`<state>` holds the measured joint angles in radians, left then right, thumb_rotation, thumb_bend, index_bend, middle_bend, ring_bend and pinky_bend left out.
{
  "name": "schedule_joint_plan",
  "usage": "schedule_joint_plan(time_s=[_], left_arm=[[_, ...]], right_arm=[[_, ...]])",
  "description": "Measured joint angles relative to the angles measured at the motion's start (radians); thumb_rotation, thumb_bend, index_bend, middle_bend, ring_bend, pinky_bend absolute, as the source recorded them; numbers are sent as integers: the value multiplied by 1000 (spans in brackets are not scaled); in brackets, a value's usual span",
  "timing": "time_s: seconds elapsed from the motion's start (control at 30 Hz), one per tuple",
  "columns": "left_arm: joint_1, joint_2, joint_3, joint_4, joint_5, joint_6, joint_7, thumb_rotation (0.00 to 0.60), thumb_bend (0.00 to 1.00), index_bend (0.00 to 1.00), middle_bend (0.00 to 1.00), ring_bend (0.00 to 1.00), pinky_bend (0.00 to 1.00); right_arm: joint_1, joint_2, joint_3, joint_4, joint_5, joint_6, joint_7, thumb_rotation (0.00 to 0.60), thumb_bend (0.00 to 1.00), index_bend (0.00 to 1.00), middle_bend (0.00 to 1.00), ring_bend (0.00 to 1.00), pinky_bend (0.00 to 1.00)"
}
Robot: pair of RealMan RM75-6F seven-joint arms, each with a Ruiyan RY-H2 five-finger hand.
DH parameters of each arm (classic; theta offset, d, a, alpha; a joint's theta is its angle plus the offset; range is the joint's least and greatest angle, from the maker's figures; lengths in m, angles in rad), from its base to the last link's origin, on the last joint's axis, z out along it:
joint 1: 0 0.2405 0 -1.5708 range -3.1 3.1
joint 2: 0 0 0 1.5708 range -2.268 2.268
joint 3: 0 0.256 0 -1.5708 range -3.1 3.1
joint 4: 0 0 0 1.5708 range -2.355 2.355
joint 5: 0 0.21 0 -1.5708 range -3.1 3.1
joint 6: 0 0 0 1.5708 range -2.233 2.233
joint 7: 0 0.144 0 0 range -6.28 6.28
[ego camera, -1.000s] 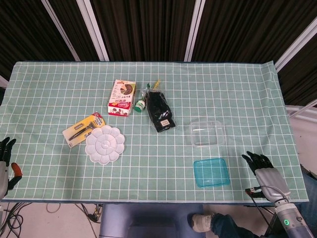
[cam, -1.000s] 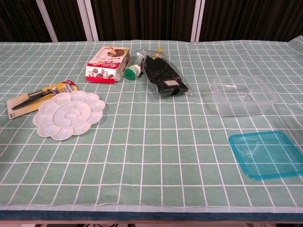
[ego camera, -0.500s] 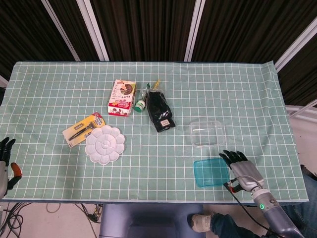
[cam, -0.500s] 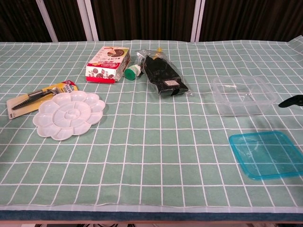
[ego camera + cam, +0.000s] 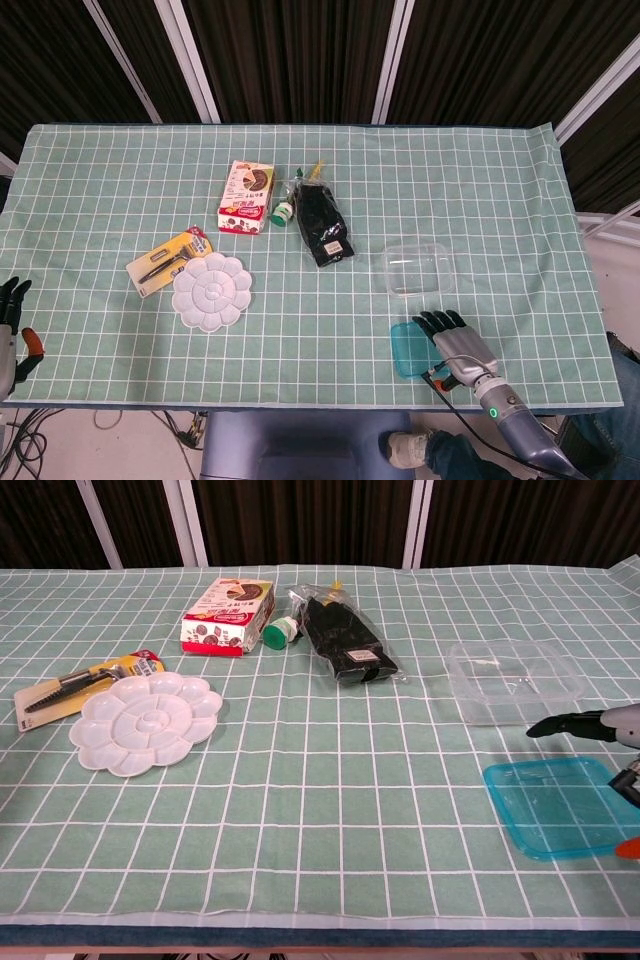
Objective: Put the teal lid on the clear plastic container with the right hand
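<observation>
Left hand point(image 5: 10, 310) sits off the near-left table edge, fingers apart, holding nothing. Packaged tool point(image 5: 168, 260) lies on the checked tablecloth point(image 5: 120, 180), with the white flower-shaped palette point(image 5: 211, 291) just beside it. Farther right lie a snack box point(image 5: 247, 197), a green-capped bottle point(image 5: 284, 212) and a black packet point(image 5: 323, 225). Clear plastic container point(image 5: 417, 269) stands right of centre. Teal lid point(image 5: 405, 350) lies flat near it, uncapped. Right hand point(image 5: 457, 343) hovers over the lid, fingers spread wide, holding nothing.

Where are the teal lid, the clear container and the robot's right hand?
teal lid point(image 5: 560, 805), chest view, centre panel.
clear plastic container point(image 5: 514, 680), chest view, its floor.
right hand point(image 5: 458, 346), head view, back of hand.
</observation>
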<state>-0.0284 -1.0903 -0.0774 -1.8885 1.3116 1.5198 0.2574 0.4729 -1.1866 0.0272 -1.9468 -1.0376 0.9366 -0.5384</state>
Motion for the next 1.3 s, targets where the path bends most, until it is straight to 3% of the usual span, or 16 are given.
schedule_joint_plan(time_s=[0.73,1.3], left_arm=[[-2,1,-1,-3,-5,3,4,600,771,47,0,0,0],[-3,0,-1,-3,-10,2,12,600,771,47,0,0,0]], right_arm=[[62,-64,-24,52,67,25,-34,600,197,0,156,0,0],[87,-43,-54,48,95,19,-35,600,196,0,156,0,0]])
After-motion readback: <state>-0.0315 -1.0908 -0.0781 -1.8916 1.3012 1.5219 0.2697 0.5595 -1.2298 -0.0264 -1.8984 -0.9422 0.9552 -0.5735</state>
